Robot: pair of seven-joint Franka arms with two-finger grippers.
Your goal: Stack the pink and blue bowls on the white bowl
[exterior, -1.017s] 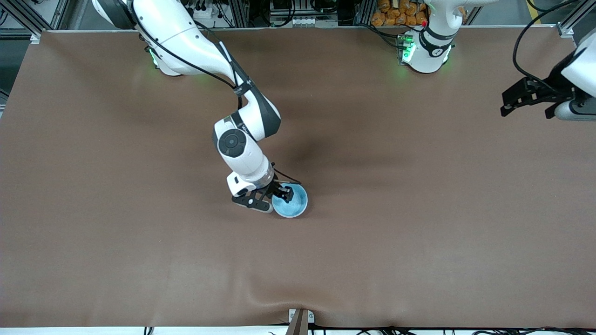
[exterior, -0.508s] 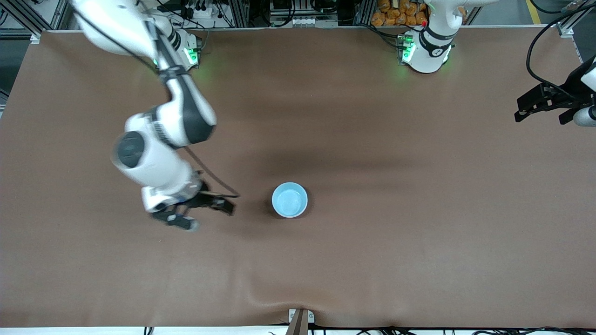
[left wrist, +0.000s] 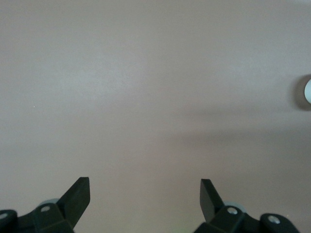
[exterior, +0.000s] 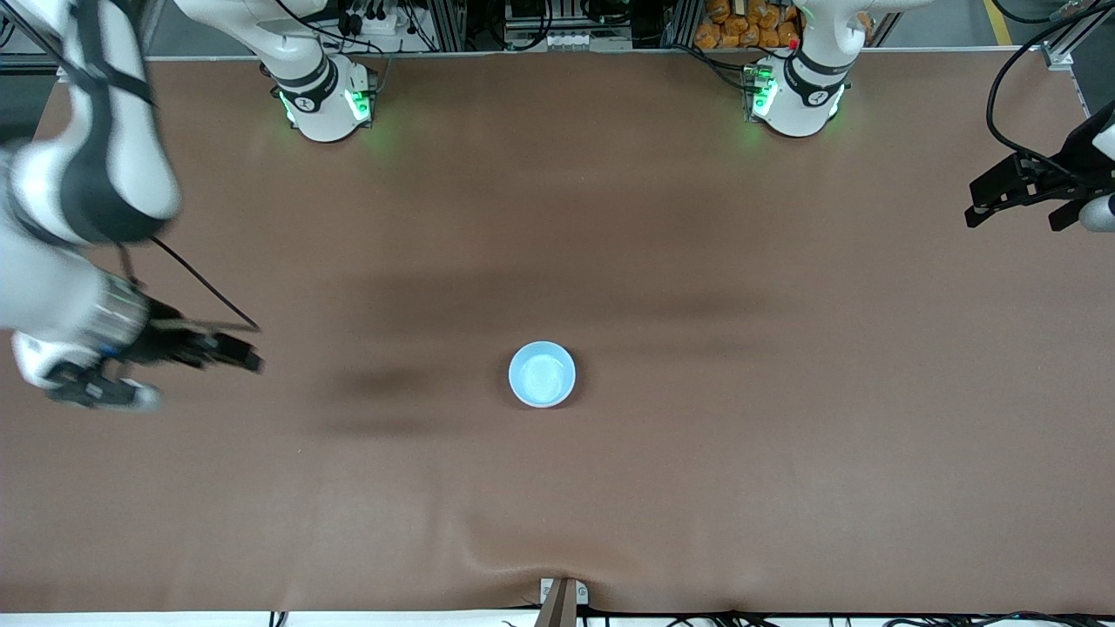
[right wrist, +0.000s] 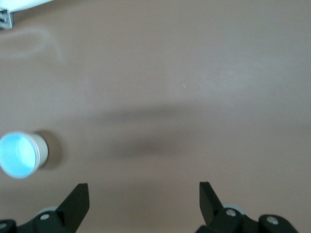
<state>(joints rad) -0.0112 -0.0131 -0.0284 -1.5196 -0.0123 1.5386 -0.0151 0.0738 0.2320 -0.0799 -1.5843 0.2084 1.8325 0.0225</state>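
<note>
The light blue bowl (exterior: 542, 374) stands upright at the middle of the brown table. It also shows in the right wrist view (right wrist: 18, 155), where a pale wall (right wrist: 43, 148) shows below its blue rim. I cannot tell whether that wall is the white bowl. The pink bowl is not in view. My right gripper (exterior: 202, 380) is open and empty, up over the table toward the right arm's end, well away from the bowl. My left gripper (exterior: 1015, 219) is open and empty and waits over the left arm's end. A sliver of the bowl (left wrist: 307, 92) shows in the left wrist view.
The brown mat (exterior: 697, 453) covers the whole table, with a ripple (exterior: 514, 557) near its front edge above a clamp (exterior: 562, 599). The two arm bases (exterior: 322, 104) (exterior: 797, 96) stand along the table's edge farthest from the front camera.
My right gripper let go of the blue bowl's rim and swung away toward the right arm's end of the table. The bowl stayed put. My left gripper drew back slightly.
</note>
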